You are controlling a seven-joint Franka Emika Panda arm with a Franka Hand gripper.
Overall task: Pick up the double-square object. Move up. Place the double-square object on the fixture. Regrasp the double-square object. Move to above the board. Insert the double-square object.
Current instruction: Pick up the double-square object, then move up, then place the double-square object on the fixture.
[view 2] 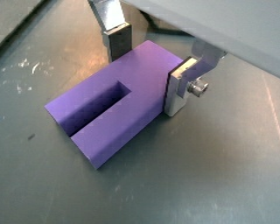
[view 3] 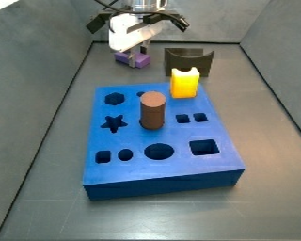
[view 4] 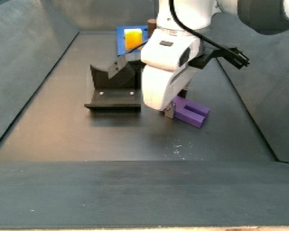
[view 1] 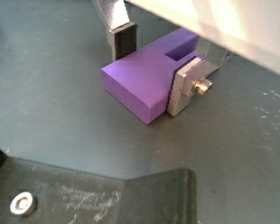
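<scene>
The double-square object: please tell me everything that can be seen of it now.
The double-square object is a light-purple block, plastic by its look, with flat faces and a rectangular slot cut in from one end. It lies flat on the dark grey floor. The hand is down around its other end, one silver finger against its side; the fixture stands apart from it.

Gripper (view 2: 152,61): lowered to floor level, pointing straight down from white wrist. Silver fingers (view 1: 188,86) with dark pads, set either side of the double-square object (view 2: 113,105), apparently touching both flanks, though pad contact not fully visible.
</scene>
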